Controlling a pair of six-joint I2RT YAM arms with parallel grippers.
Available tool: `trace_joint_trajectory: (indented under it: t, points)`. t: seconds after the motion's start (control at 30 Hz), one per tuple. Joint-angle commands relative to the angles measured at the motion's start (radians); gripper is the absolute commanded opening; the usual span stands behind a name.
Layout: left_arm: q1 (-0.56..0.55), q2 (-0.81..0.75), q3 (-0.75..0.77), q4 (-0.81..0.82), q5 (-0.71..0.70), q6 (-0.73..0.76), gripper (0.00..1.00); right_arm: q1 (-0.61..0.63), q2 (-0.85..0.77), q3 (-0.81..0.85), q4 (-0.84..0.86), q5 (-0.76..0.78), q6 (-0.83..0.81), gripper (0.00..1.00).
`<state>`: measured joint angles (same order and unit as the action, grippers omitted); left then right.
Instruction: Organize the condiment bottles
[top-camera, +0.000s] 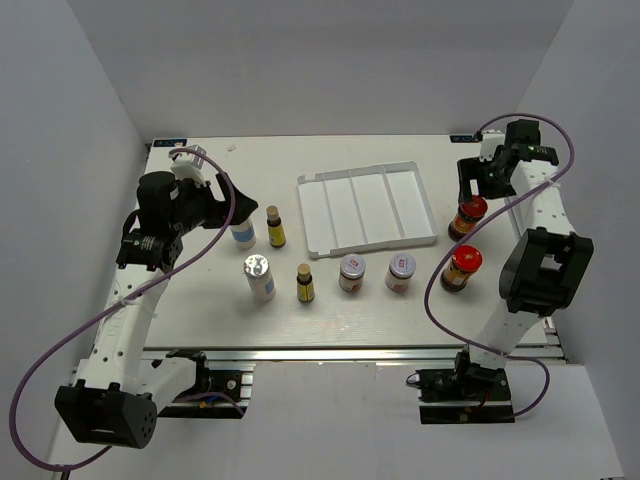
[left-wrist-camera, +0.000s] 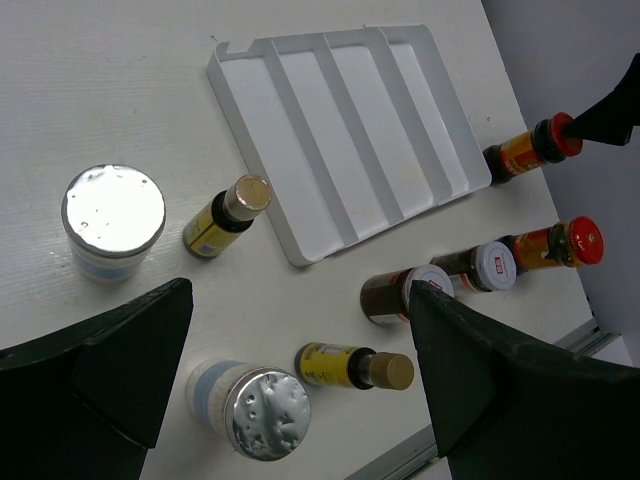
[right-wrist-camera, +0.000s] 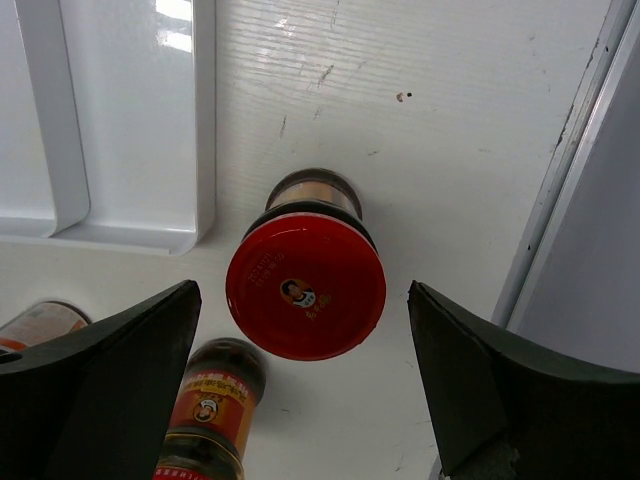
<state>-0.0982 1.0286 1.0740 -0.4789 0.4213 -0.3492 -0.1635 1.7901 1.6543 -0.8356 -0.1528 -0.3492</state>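
White table (top-camera: 190, 320) boxed in by pale walls (top-camera: 330, 60). All eight condiment bottles (top-camera: 305, 283) stand on it, outside the ribbed tray (top-camera: 365, 205).

Right wrist view only: right claw (right-wrist-camera: 303, 287) spread wide, centred over a red-capped bottle (right-wrist-camera: 305, 300), not touching it; its twin (right-wrist-camera: 215, 400) sits beside one finger.

Left wrist view: left claw (left-wrist-camera: 300, 290) wide, empty. One white bottle (left-wrist-camera: 255, 410) lies below, between the fingers; jars (left-wrist-camera: 395, 293) at one tip.

Left arm leans toward the tray. Right arm reaches far, claw pointing down.
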Motion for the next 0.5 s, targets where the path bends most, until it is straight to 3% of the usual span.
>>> trace_joint_trajectory:
  t: [0.0, 0.47]
  points:
    - [0.002, -0.013, 0.004, -0.006, 0.011, -0.004, 0.98, -0.002, 0.012, -0.011, 0.018, -0.005, -0.014, 0.89]
    - [0.002, 0.008, 0.007, 0.013, 0.014, -0.016, 0.98, -0.004, 0.048, -0.059, 0.044, 0.027, -0.031, 0.86]
